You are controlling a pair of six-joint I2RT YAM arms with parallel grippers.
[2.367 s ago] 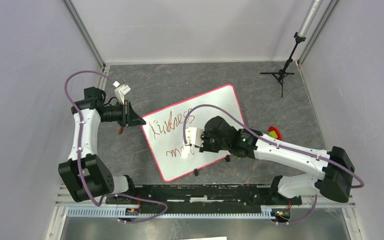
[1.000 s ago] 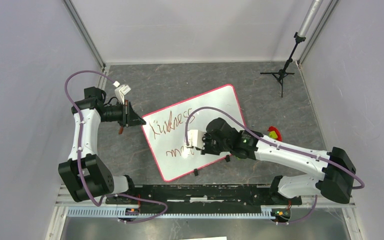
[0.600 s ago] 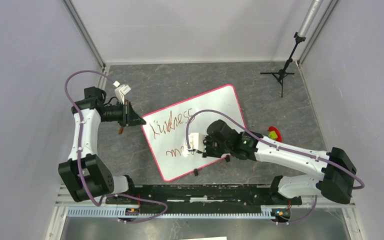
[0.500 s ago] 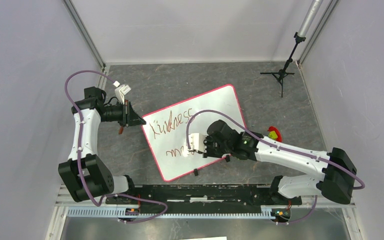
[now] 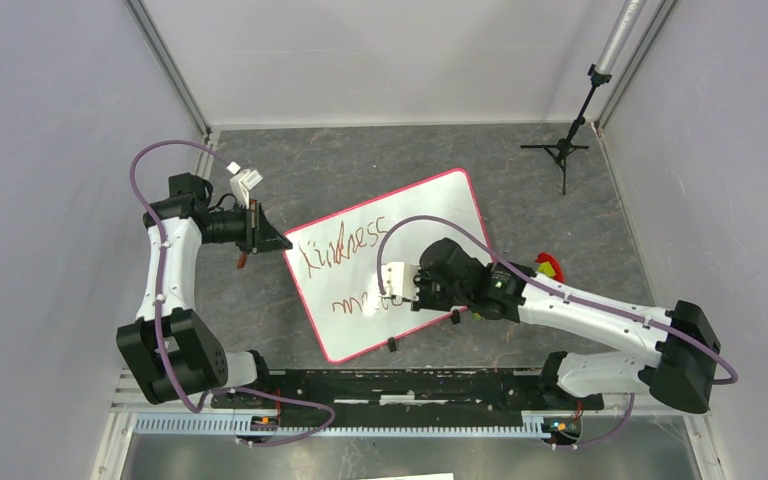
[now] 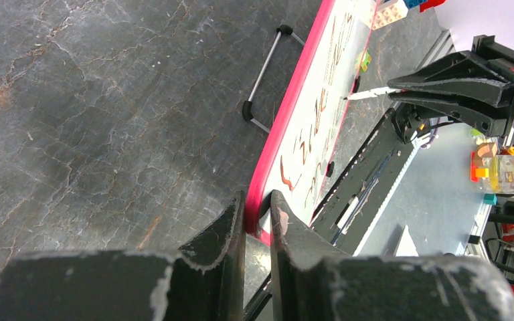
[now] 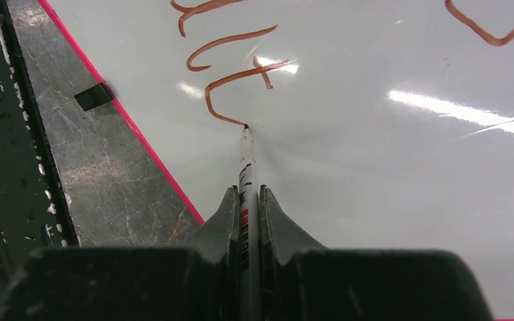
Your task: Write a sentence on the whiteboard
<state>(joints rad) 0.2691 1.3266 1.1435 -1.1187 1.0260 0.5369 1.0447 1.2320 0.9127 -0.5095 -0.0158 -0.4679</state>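
Observation:
The whiteboard (image 5: 430, 215) lies tilted on the grey table, white with a red-pink border; it also shows in the left wrist view (image 6: 338, 87) and the right wrist view (image 7: 388, 154). The sentence (image 5: 345, 245) reads roughly "kindness" above a partial second line (image 5: 360, 303). My left gripper (image 5: 272, 240) is shut on the board's left corner edge (image 6: 258, 200). My right gripper (image 5: 388, 290) is shut on a white marker (image 7: 246, 167). Its tip touches the board at the end of a stroke (image 7: 231, 83).
Two black clips (image 5: 392, 344) sit on the board's near edge, one showing in the right wrist view (image 7: 94, 95). A red and yellow object (image 5: 549, 266) lies right of the board. A black tripod (image 5: 563, 150) stands at the back right. A black rail (image 5: 400, 385) runs along the near edge.
My right gripper has moved slowly rightward along the second line with the marker, and the lower scrawl has grown longer. The left arm and the board have not moved.

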